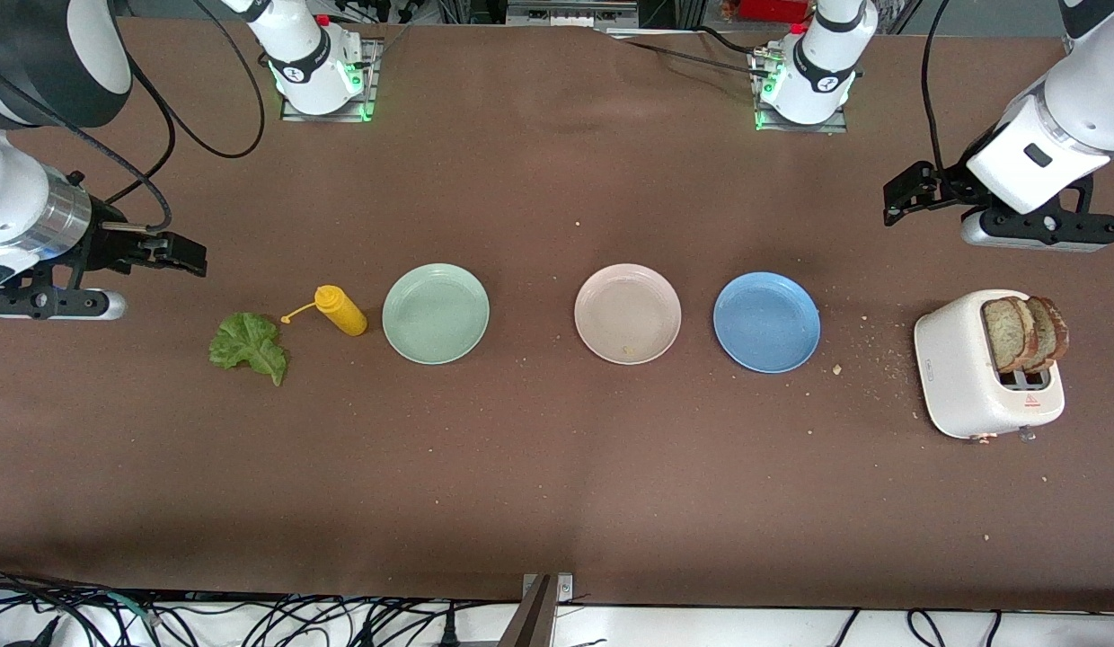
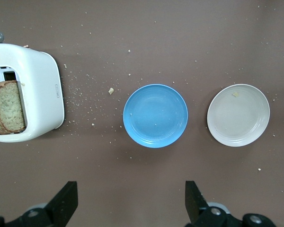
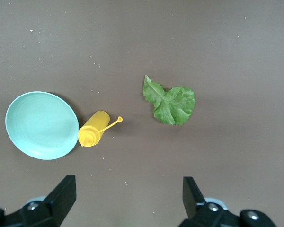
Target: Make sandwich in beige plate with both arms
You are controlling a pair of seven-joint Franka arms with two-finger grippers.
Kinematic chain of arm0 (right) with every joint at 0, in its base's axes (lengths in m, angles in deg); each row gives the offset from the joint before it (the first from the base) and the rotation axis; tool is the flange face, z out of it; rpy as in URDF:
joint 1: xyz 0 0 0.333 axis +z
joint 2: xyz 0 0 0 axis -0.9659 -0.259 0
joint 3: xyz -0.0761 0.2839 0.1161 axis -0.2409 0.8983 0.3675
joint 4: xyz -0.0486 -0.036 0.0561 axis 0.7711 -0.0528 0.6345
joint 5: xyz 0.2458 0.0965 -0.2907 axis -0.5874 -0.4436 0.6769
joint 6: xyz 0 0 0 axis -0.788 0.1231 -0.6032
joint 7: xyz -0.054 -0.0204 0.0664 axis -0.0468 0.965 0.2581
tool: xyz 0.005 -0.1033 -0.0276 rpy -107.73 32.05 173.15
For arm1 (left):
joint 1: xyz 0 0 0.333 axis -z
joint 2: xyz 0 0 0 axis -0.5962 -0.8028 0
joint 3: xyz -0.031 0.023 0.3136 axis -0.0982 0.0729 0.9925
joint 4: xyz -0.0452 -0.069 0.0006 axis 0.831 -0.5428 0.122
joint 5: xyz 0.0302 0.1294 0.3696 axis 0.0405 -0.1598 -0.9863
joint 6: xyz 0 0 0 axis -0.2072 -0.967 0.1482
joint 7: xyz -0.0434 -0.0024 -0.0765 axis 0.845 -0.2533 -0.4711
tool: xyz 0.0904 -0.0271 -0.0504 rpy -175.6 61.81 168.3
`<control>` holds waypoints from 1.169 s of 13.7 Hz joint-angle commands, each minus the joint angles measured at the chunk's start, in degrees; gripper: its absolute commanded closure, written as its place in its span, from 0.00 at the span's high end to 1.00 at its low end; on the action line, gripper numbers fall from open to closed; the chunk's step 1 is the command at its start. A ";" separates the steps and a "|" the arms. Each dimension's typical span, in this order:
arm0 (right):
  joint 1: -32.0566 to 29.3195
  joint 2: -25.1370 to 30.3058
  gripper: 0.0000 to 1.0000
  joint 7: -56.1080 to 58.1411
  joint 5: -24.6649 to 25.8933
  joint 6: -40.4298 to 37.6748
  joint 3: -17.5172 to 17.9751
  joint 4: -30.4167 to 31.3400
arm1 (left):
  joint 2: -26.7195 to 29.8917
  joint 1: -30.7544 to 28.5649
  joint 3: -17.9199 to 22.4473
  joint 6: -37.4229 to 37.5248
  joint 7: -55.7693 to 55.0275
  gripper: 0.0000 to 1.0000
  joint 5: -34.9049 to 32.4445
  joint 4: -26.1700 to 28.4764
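The beige plate [image 1: 627, 310] sits mid-table between a mint-green plate and a blue plate, and holds only a crumb; it also shows in the left wrist view [image 2: 238, 115]. Two brown bread slices [image 1: 1024, 332] stand in a white toaster [image 1: 975, 377] at the left arm's end, also seen in the left wrist view [image 2: 8, 107]. A green lettuce leaf [image 1: 249, 345] lies on the table at the right arm's end, also in the right wrist view [image 3: 170, 101]. My left gripper [image 1: 907, 193] hangs open and empty over bare table beside the toaster. My right gripper [image 1: 175, 252] hangs open and empty over bare table beside the lettuce.
A mint-green plate [image 1: 435, 313] and a yellow squeeze bottle [image 1: 340, 310] lying on its side are between the lettuce and the beige plate. A blue plate [image 1: 766, 322] is between the beige plate and the toaster. Crumbs lie scattered around the toaster.
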State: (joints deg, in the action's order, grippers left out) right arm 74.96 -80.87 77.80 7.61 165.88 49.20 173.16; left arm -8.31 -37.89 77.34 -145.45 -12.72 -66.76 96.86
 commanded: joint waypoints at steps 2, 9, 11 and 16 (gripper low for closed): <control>-0.14 0.49 1.00 0.47 0.42 0.63 -0.03 0.66 | 0.32 -0.38 0.01 0.72 0.48 1.00 1.25 -0.16; -0.06 0.49 1.00 0.47 0.42 0.63 -0.03 0.66 | 0.32 -0.38 0.10 0.72 0.75 1.00 1.07 -0.16; -0.14 0.49 1.00 0.47 0.42 0.63 -0.03 0.66 | 0.23 -0.38 0.10 0.72 0.49 1.00 1.07 -0.25; -0.14 0.49 1.00 0.47 0.42 0.63 -0.03 0.66 | -0.03 -1.69 0.54 0.72 0.39 1.00 1.07 -1.04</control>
State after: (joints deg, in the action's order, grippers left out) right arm 74.96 -80.87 77.80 7.61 165.88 49.20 173.16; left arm -8.31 -38.14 77.58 -145.37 -12.78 -66.76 96.84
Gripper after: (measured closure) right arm 0.000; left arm 0.000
